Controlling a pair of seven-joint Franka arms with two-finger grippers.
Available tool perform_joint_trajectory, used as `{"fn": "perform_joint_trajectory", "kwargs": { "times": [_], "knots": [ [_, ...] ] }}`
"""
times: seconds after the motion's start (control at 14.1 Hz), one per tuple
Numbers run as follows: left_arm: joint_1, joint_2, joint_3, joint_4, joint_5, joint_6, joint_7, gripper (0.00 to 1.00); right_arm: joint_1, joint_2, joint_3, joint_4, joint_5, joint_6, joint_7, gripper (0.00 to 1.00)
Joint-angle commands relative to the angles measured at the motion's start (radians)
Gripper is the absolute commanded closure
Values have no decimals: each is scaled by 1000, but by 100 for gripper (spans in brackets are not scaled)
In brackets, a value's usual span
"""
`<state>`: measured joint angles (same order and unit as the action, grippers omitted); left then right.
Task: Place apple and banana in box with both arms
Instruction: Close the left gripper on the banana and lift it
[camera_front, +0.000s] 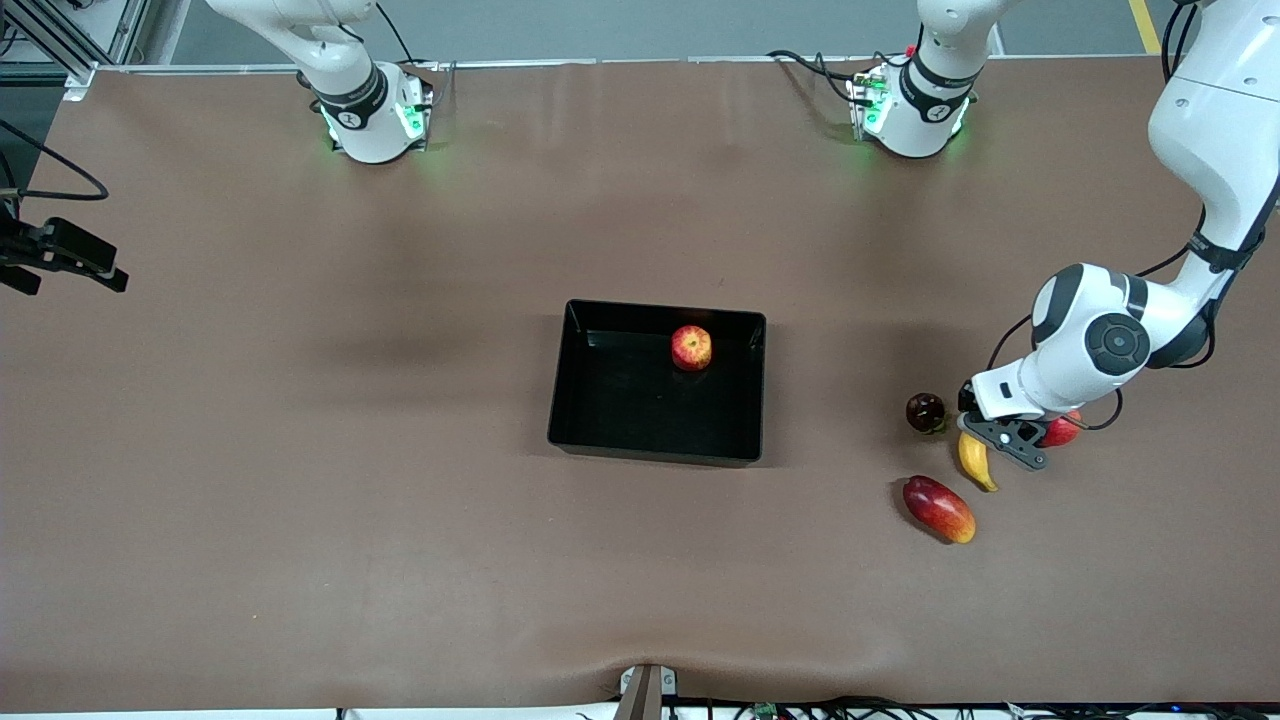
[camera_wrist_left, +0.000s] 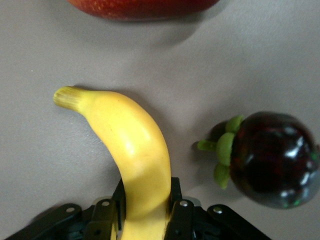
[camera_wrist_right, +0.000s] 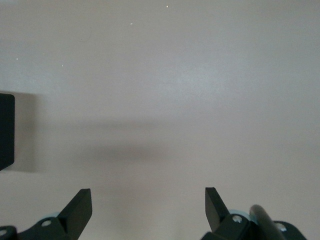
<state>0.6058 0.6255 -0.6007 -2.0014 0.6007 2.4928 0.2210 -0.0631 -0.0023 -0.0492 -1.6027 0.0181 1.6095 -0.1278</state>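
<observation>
One apple (camera_front: 691, 347) sits inside the black box (camera_front: 600, 400) at mid-table, in the part of the tray farther from the front camera and toward the left arm's end. One banana (camera_front: 977, 461) lies on the brown table (camera_front: 300, 450) outside the box, well apart from it toward the left arm's end. The left gripper (camera_front: 985, 440) is down at the banana, its two fingers (camera_wrist_left: 177, 207) clamped against the sides of the banana's thicker end, while the stem end (camera_wrist_left: 67, 96) points away from the gripper. Three other fruits ring the banana: one dark purple mangosteen (camera_front: 925, 411) with green sepals just beside it, one elongated red-and-orange mango (camera_front: 938, 508) nearer to the front camera, and one red fruit (camera_front: 1062, 430) partly hidden under the left arm. The right gripper (camera_wrist_right: 148, 207) is seen at the left edge of the front view, hanging over bare table near an edge of the box (camera_wrist_right: 6, 131), its fingers spread wide and holding nothing; that arm waits.
</observation>
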Motion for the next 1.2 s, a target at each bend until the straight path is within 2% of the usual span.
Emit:
{"fn": "perform_joint_trajectory", "kwargs": {
  "times": [0.0, 0.14, 0.42, 0.64, 0.92, 1.13],
  "knots": [
    [15, -72, -28, -43, 16, 5, -49, 100, -20, -5, 14, 3, -10, -10, -6, 0],
    [17, -98, -45, -42, 2, -3, -49, 100, -20, -5, 14, 3, -10, -10, -6, 0],
    [29, -139, -119, -4, -15, -130, -54, 100, -20, -4, 14, 3, -10, -8, -6, 0],
    [29, -153, -195, 44, -137, -209, -63, 100, -18, -4, 14, 4, -10, -8, -6, 0],
    [2, -144, -315, 162, -203, -352, -231, 100, -18, -5, 14, 6, -7, -10, -6, 0],
    [-118, -118, -318, 277, -234, -462, -354, 100, -20, -5, 15, 6, -7, -10, -4, 0]
  ]
}}
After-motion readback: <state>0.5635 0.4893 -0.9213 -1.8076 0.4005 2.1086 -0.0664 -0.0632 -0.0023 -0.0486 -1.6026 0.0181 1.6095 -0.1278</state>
